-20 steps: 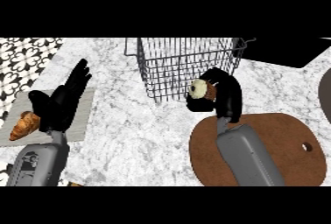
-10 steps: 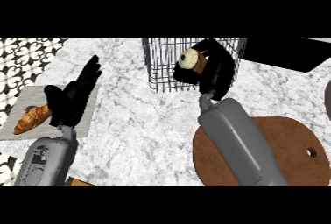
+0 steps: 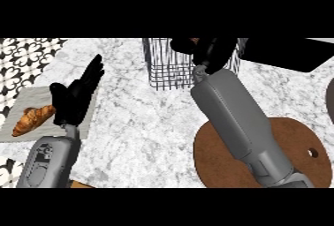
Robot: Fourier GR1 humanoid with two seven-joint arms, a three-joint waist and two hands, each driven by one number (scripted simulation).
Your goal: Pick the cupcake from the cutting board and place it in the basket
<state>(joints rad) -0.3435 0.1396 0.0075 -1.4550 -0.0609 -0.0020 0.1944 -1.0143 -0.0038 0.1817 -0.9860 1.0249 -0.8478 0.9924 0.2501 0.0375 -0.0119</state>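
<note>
— Head view: where is the right hand (image 3: 212, 49), and what does it hold?

— It hangs over the wire basket (image 3: 171, 70), at the top of the scene, its grey forearm running down across the round brown cutting board (image 3: 297, 145). The fingers are curled, and a small brownish sliver shows just beside them at the upper edge. That may be the cupcake (image 3: 194, 40), though most of it is hidden, so whether the fingers close around it cannot be told for certain.

— Is the cupcake inside the basket?

— It sits above the basket's opening, tucked against the hand; whether it touches the wire cannot be told.

— And the left hand (image 3: 77, 95)?

— It rests open, fingers straight and pointing up, well apart from the basket. Just to its left lies a croissant (image 3: 34, 118) on a pale grey mat (image 3: 26, 99). The hand holds nothing.

— What lies to the right of the right hand?

— A flat black object (image 3: 287, 53) on the marble counter (image 3: 143, 119).
</note>
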